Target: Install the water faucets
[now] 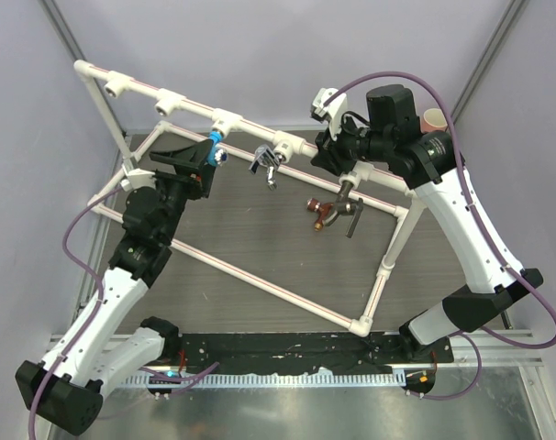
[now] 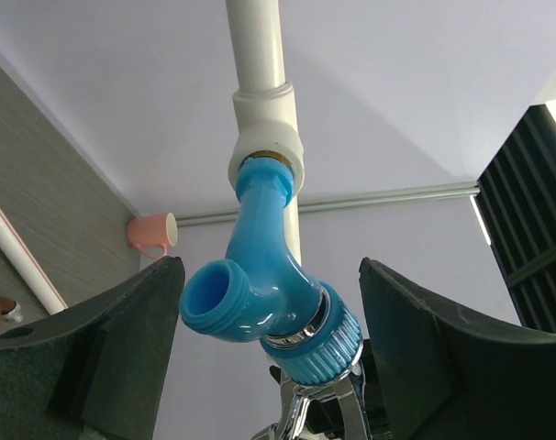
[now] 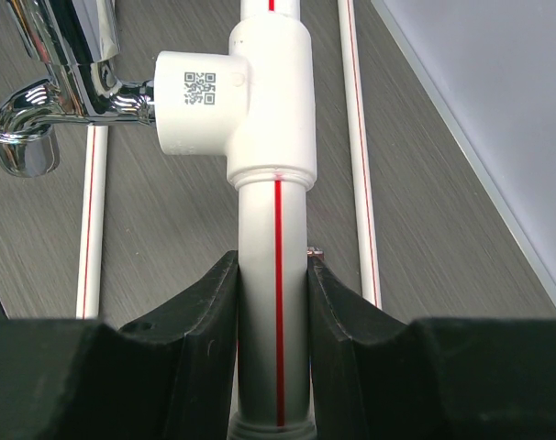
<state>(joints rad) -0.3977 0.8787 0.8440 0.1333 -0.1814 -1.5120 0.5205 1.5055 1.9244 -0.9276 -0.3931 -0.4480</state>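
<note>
The bright blue faucet (image 1: 212, 147) sits threaded into a white tee socket (image 2: 267, 128) on the white pipe frame's top rail (image 1: 186, 108). My left gripper (image 1: 200, 160) is open. Its fingers stand apart on either side of the blue faucet (image 2: 260, 293) without touching it. My right gripper (image 1: 338, 156) is shut on the white pipe (image 3: 273, 275) just below another tee (image 3: 260, 101). The shiny silver faucet (image 1: 267, 163) hangs from that tee and shows in the right wrist view (image 3: 58, 92). The copper faucet (image 1: 317, 213) and the dark grey lever faucet (image 1: 353, 215) lie on the table inside the frame.
Several empty tee sockets (image 1: 117, 87) line the top rail. A pink cup (image 1: 434, 119) stands at the back right and shows in the left wrist view (image 2: 154, 234). The frame's lower pipes (image 1: 260, 280) cross the grey table. A black strip (image 1: 287, 346) runs along the near edge.
</note>
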